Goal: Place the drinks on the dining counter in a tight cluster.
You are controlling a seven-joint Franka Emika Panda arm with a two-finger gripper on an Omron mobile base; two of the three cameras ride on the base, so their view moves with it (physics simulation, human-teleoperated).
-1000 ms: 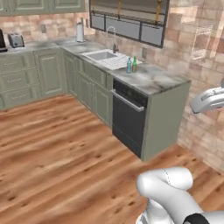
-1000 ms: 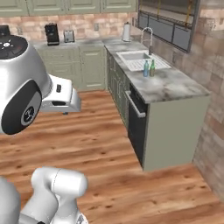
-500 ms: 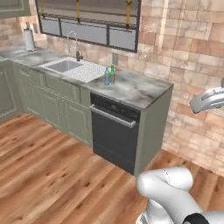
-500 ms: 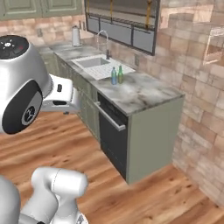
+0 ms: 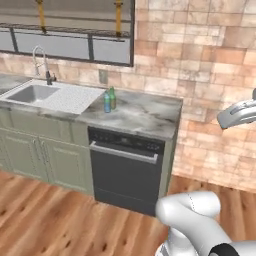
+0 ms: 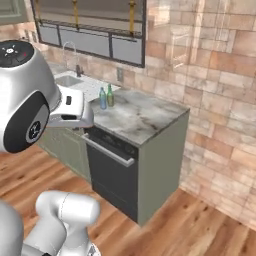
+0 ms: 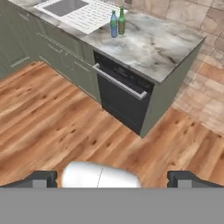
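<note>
Two of the drinks stand side by side on the marble kitchen counter (image 5: 145, 117) beside the sink: a small blue bottle with a green cap (image 5: 107, 102) (image 6: 103, 98) (image 7: 113, 24) and a slim dark green glass bottle (image 5: 113, 98) (image 6: 110, 95) (image 7: 121, 20). They almost touch. My gripper (image 7: 113, 180) is open and empty, held high over the wood floor, well short of the counter and the bottles. The dining counter is out of view.
A sink (image 5: 32, 92) with a faucet (image 5: 42, 60) lies left of the bottles. A black dishwasher (image 5: 125, 170) sits under the counter's end. A brick wall (image 5: 210, 75) closes the right side. Wood floor (image 7: 65, 118) stretches in front of the cabinets.
The whole picture has shifted: the base has moved, bringing the counter end and the two bottles nearer and more central. The bottles stay in place. The gripper stays open.
</note>
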